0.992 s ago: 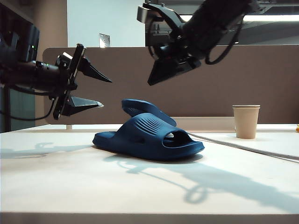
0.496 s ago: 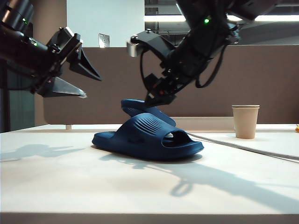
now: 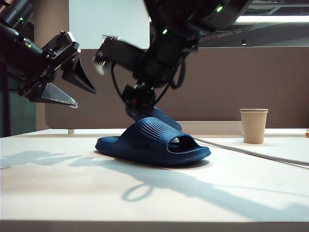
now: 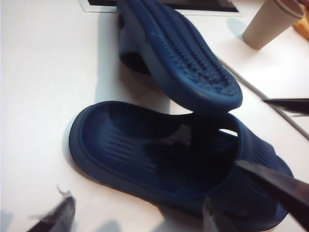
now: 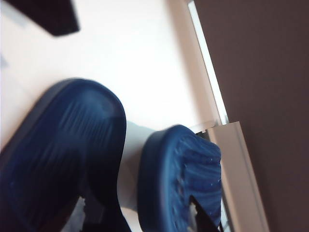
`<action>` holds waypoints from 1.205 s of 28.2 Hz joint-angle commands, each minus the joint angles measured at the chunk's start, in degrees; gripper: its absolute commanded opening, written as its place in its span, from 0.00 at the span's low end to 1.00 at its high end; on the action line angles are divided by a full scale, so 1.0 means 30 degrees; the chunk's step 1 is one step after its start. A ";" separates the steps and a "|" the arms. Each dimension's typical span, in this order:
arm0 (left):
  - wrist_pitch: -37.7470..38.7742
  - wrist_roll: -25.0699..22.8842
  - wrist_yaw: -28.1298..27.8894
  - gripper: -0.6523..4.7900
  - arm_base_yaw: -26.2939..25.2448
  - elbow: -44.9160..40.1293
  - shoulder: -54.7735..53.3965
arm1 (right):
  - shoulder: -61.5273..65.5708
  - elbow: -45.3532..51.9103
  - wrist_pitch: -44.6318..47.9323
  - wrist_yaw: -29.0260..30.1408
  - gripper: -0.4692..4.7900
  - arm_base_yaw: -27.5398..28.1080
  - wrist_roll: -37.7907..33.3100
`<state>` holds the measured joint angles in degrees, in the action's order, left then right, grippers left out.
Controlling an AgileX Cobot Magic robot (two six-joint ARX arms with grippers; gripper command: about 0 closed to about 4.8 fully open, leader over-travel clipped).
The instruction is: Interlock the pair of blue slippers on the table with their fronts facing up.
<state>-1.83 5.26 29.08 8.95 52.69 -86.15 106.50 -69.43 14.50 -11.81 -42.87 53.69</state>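
The white table (image 3: 58, 193) carries the pair of blue slippers (image 3: 154, 142): the near one sits upright, the other lies upside down, tread showing, its heel resting over the near one's side by the strap. The right gripper (image 3: 137, 102), blurred, hangs directly above the upturned slipper's raised toe, its fingers spread, holding nothing. The left gripper (image 3: 75, 94) hovers off to the side, jaws parted and empty, slippers below and beyond its tips. A paper cup (image 3: 254, 125) stands well apart.

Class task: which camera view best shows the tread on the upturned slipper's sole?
The left wrist view: the upturned slipper shows nearly its whole ribbed sole there. The right wrist view shows a blurred part of that sole. The exterior view shows only its edge, behind the upright slipper.
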 commanded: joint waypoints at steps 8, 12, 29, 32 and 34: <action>0.0022 -0.0670 0.0015 0.75 -0.0029 0.0058 0.0138 | 0.1552 -0.0707 0.3315 -0.1654 0.61 -0.0117 0.2339; 0.0015 -0.0627 0.0015 0.75 -0.0029 0.0058 0.0138 | 0.2106 -0.1064 0.3432 -0.1683 0.61 -0.0073 0.2703; 0.0313 -0.0525 0.0175 0.75 -0.0029 0.0051 0.0146 | 0.4073 -0.2703 0.3679 -0.1843 0.61 0.0248 0.2696; 0.0306 -0.0525 0.0175 0.75 -0.0029 0.0051 0.0146 | 0.4226 -0.2710 0.3708 -0.2098 0.61 0.0321 0.2703; 0.0306 -0.0525 0.0175 0.75 -0.0029 0.0058 0.0138 | 0.4306 -0.2710 0.3723 -0.2171 0.61 0.0408 0.2688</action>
<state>-0.58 3.68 29.32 8.91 52.69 -86.02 119.09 -77.45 25.89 -17.76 -41.87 61.84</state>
